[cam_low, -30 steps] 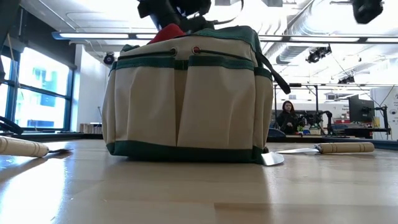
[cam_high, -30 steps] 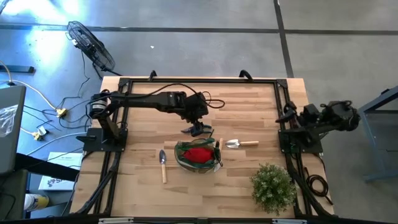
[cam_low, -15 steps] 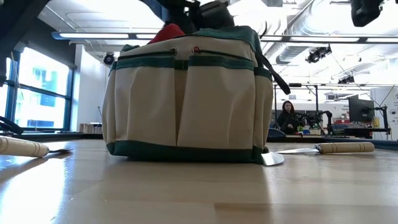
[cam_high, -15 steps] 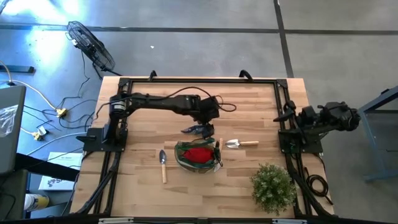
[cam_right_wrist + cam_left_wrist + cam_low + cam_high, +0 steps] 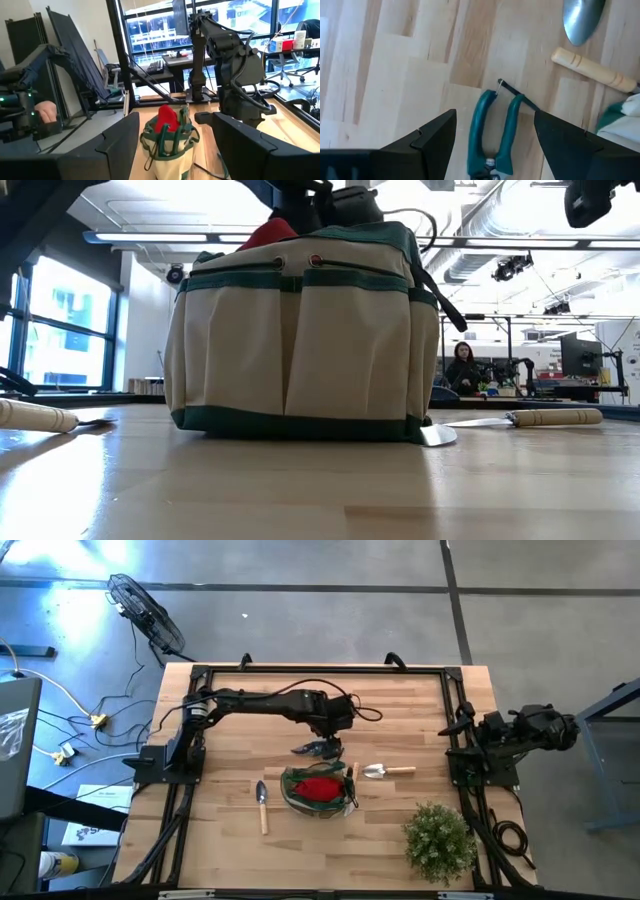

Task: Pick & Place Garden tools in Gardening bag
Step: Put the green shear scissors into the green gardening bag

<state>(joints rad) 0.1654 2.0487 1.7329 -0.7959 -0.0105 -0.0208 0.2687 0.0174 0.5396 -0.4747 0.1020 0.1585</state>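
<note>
**Left fingers open above the shears; bag holds the red piece**

The left gripper (image 5: 495,145) has its fingers (image 5: 427,142) spread wide, nothing between them in contact. The pruning shears (image 5: 495,132) lie flat on the surface (image 5: 395,75) directly beneath, their two green handles framed between the two fingers and clear of both. In the high view the left gripper (image 5: 335,720) hangs over the middle of the surface, with the pruning shears (image 5: 318,749) just in front of it and just behind the gardening bag (image 5: 320,789).

The gardening bag stands upright near the centre of the surface, cream panels with green trim in the low view (image 5: 300,340). A red fabric piece (image 5: 318,788) fills its mouth and shows above the rim in the low view (image 5: 268,232).

Three trowels remain on the surface, the third close at the bag's right side. One trowel (image 5: 262,805) lies to the left of the bag, blade toward the far edge, near but apart from it. The second trowel (image 5: 386,771) lies to the right of the bag, blade toward it; whether blade and bag touch cannot be settled from above.

The right gripper (image 5: 170,145) waits at the right edge of the surface, fingers (image 5: 117,145) apart and empty, facing the bag. A potted plant (image 5: 438,839) stands at the near right corner, well apart from the bag.

A person (image 5: 463,368) sits in the room beyond.
</note>
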